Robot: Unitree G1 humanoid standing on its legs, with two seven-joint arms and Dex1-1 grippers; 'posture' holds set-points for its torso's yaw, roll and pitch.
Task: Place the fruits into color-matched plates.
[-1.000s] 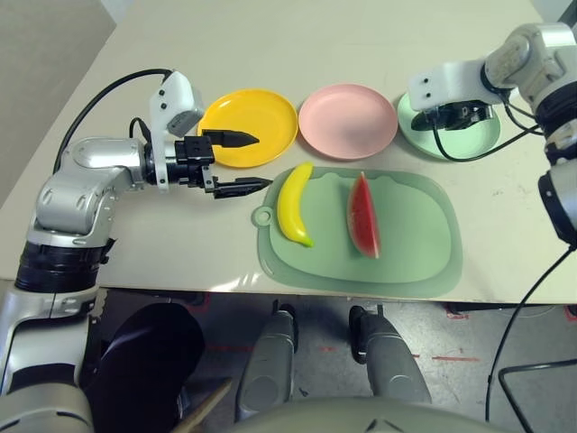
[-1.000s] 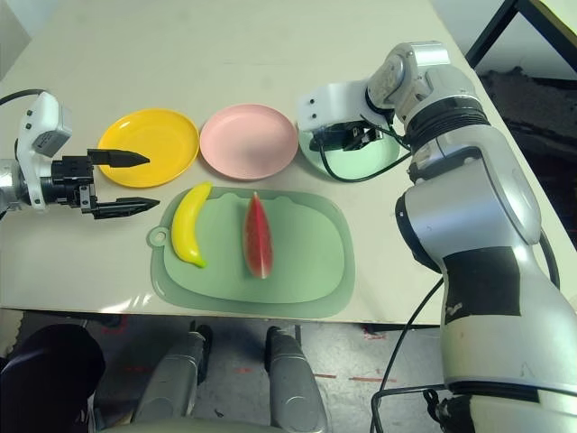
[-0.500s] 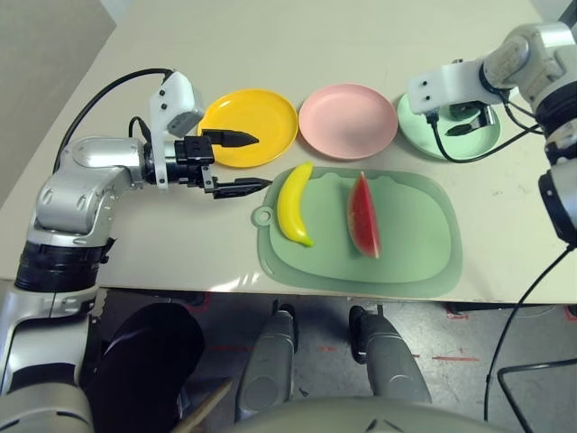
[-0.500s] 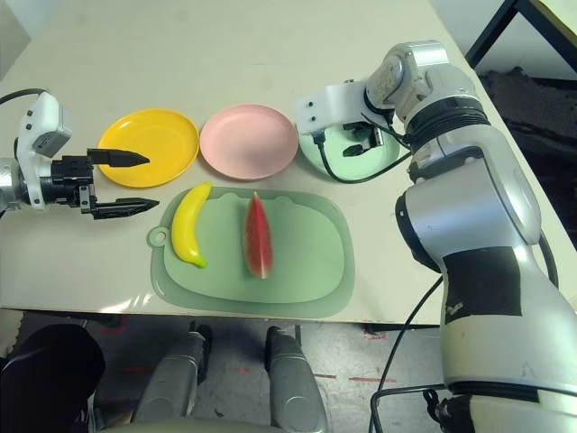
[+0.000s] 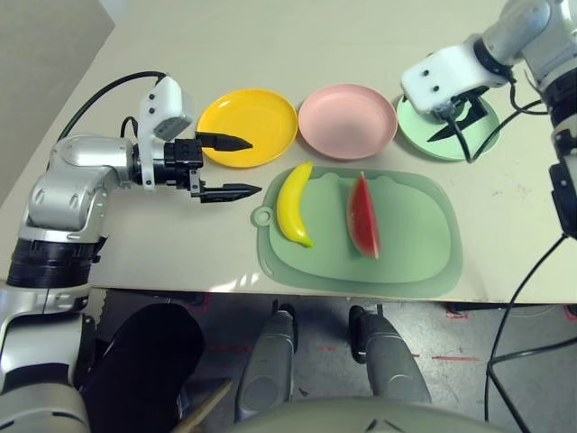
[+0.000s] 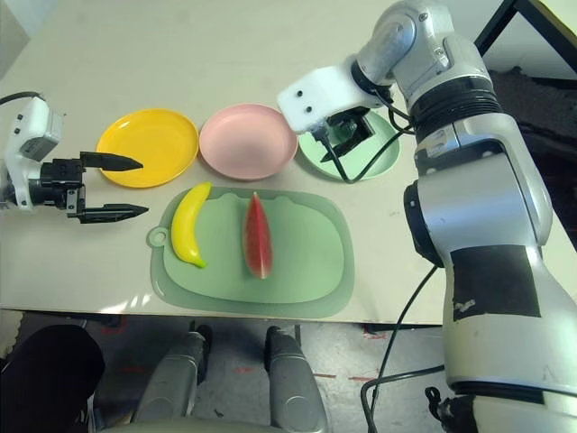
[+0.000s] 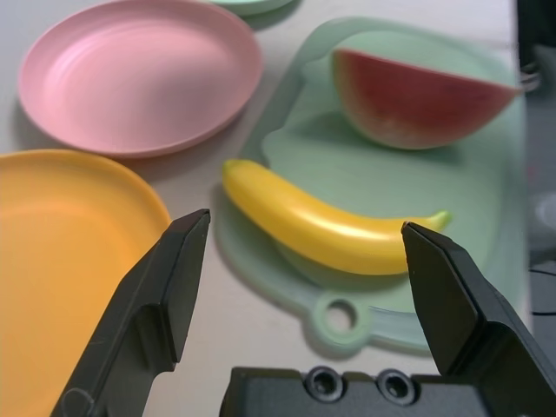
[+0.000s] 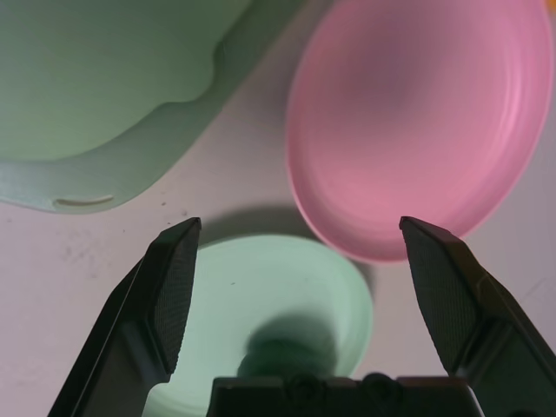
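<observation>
Left gripper [image 5: 236,166] open and empty, fingers spread, hovering low over the table just beside the yellow plate [image 5: 257,122] and pointing toward the banana [image 5: 294,204]. Right gripper [image 6: 345,137] also open and empty, held above the mint green plate [image 6: 379,155].

Banana lies on the near left part of the cutting mat [image 5: 415,248], curved, its outer curve toward the mat's hanging loop. Watermelon wedge [image 5: 362,215] rests just beside it on the mat, rind side outward, the two fruits apart. Pink plate [image 5: 347,119] sits empty between the yellow and green ones. Avocado partly hidden under the right arm, but I can see it is on the green plate.

Step in hand, as I judge it: watermelon pickup with the right arm. Next move calls for reaching across to the mat, straddling the watermelon across its middle, closing, then lifting it over to the pink plate.
</observation>
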